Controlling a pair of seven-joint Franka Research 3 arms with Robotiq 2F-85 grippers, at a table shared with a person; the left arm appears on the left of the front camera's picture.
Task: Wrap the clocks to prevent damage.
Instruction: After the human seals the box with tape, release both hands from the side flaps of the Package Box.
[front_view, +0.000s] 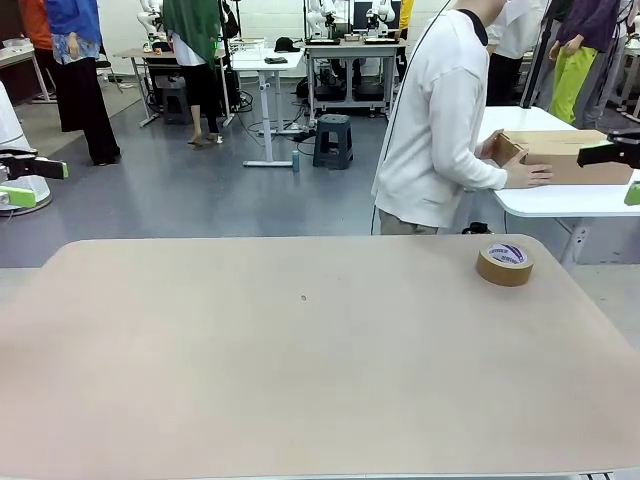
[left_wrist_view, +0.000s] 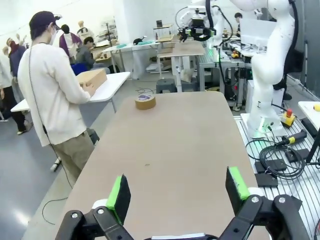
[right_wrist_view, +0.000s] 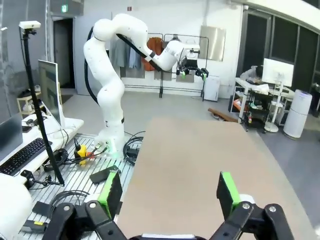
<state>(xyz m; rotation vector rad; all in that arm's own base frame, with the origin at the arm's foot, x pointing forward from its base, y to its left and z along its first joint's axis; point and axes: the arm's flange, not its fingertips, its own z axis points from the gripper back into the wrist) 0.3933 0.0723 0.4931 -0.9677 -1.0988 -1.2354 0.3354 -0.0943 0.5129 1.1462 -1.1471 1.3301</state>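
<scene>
- Tabletop (front_view: 300, 380): tan, one roll of brown tape (front_view: 504, 264) lying flat at far right.
- Person (front_view: 440, 120) at far side, turned right, both hands on cardboard box (front_view: 565, 155) on white side table (front_view: 560, 198).
- Left gripper (front_view: 30, 180) at left edge, jaws apart.

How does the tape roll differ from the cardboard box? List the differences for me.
The tape roll is a small round ring; the cardboard box is larger and rectangular. The tape roll lies flat on the tan table with nobody touching it; the cardboard box sits on the white table behind, under the person's hands. Both are brown.
</scene>
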